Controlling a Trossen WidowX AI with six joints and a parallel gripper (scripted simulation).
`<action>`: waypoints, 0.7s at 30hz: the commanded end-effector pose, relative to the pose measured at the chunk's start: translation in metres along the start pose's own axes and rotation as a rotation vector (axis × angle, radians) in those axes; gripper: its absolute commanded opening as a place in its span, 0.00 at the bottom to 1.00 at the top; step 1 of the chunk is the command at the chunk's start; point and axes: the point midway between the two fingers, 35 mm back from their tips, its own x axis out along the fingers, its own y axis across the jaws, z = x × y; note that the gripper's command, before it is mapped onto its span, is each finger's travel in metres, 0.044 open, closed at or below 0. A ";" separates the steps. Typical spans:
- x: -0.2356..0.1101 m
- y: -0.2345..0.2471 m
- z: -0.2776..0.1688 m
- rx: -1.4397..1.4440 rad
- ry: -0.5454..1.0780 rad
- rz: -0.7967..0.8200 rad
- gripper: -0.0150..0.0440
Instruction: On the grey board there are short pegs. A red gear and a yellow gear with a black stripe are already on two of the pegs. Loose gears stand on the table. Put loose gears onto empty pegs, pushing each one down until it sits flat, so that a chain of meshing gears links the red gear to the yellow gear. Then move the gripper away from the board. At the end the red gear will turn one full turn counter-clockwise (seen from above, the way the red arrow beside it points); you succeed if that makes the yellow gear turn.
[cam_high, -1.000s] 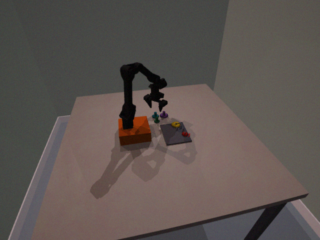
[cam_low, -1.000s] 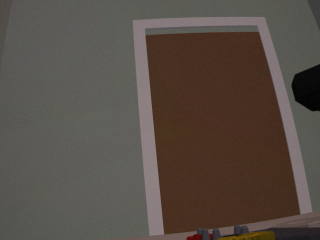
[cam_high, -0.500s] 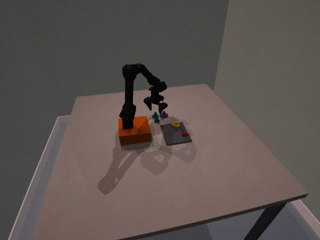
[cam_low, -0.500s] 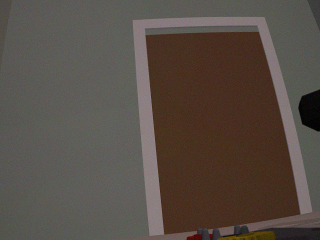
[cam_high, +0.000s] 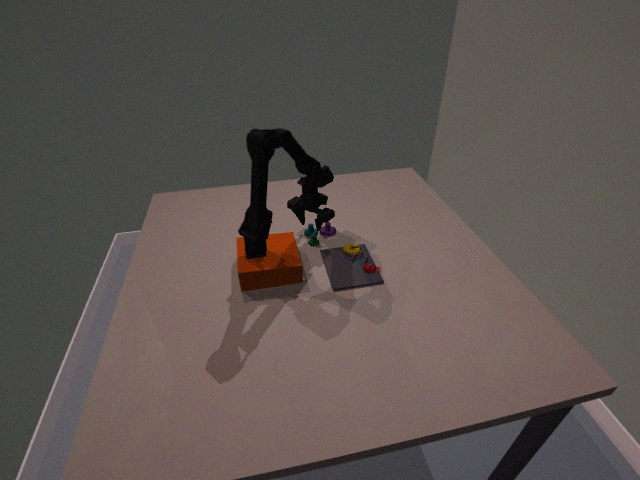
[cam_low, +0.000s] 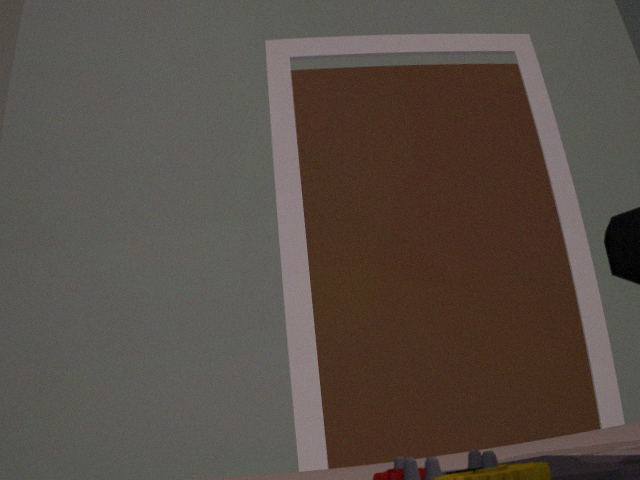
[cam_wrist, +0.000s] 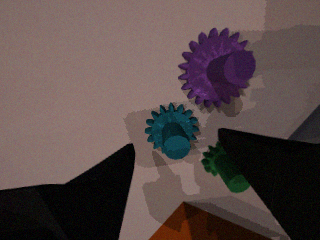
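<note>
My gripper (cam_high: 311, 225) (cam_wrist: 175, 141) is open and points down above the loose gears, with nothing between its fingers. The teal gear (cam_high: 310, 233) (cam_wrist: 172, 119) stands on the table below the gap between the fingertips. The small green gear (cam_high: 313, 242) (cam_wrist: 212, 161) is partly hidden by the right finger in the wrist view. The larger purple gear (cam_high: 327, 231) (cam_wrist: 199, 75) stands beyond them. On the grey board (cam_high: 341, 273) sit the yellow gear (cam_high: 351, 250) (cam_low: 509, 472) and the red gear (cam_high: 369, 268) (cam_low: 383, 475). Several bare pegs, such as one peg (cam_low: 432, 467), stand near them.
The orange block (cam_high: 269, 273) (cam_wrist: 185, 225) under the arm's base is close to the green gear and the board. The red arrow (cam_high: 378, 270) is beside the red gear. A black part of the arm (cam_low: 625, 246) shows at the right edge of the exterior view.
</note>
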 end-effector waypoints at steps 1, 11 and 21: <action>0.000 0.000 0.000 0.003 -0.002 0.003 0.69; 0.000 0.000 0.000 0.003 -0.002 0.003 0.34; -0.009 0.000 0.002 0.003 -0.002 0.002 0.25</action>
